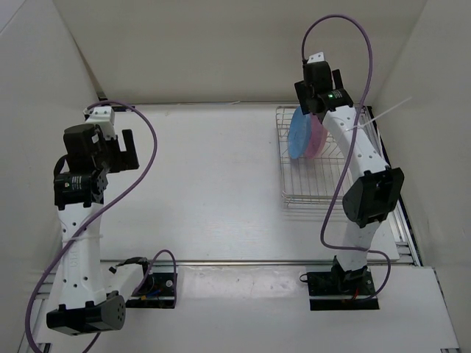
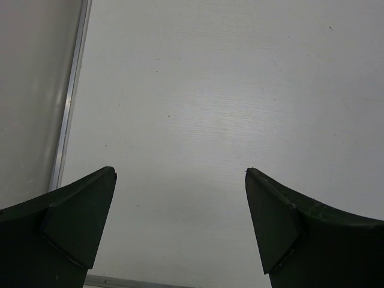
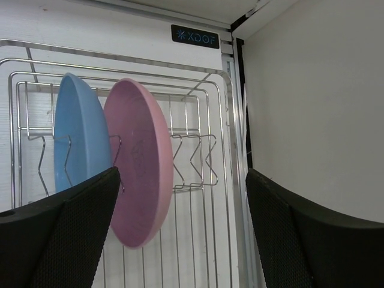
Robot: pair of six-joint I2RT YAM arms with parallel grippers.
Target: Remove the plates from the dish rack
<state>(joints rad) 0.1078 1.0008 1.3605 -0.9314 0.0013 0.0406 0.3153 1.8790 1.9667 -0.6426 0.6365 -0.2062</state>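
Both plates stand on edge in the dish rack [image 3: 198,77], so nothing is unloaded yet. The pink plate [image 3: 141,162] and the light blue plate [image 3: 75,132] sit close together between the upright prongs toward the rack's far end. In the right wrist view the blue one is left of the pink one, and both tilt slightly. The rack rests on the counter [image 1: 206,184] at its right side, close to the wall.

The right hand [image 3: 180,174] hangs over the rack with its fingers spread wide and gripping nothing. In its own camera the pink plate's rim falls inside the gap, near the left finger, but I cannot tell whether that finger touches it. The overhead view puts this hand at the rack's far edge, just beyond the two plates.

I judge the step in hand to be the approach to the first plate, most likely the pink one, since it is the nearer to the gap. The next move calls for setting one finger on each face of the pink rim. The gap to the blue plate is narrow, so that finger needs care. The hand then needs to clamp and lift the plate clear of the prongs before carrying it to bare counter.

The left hand [image 2: 180,171] hovers over bare counter well apart from the rack, fingers spread, holding nothing.
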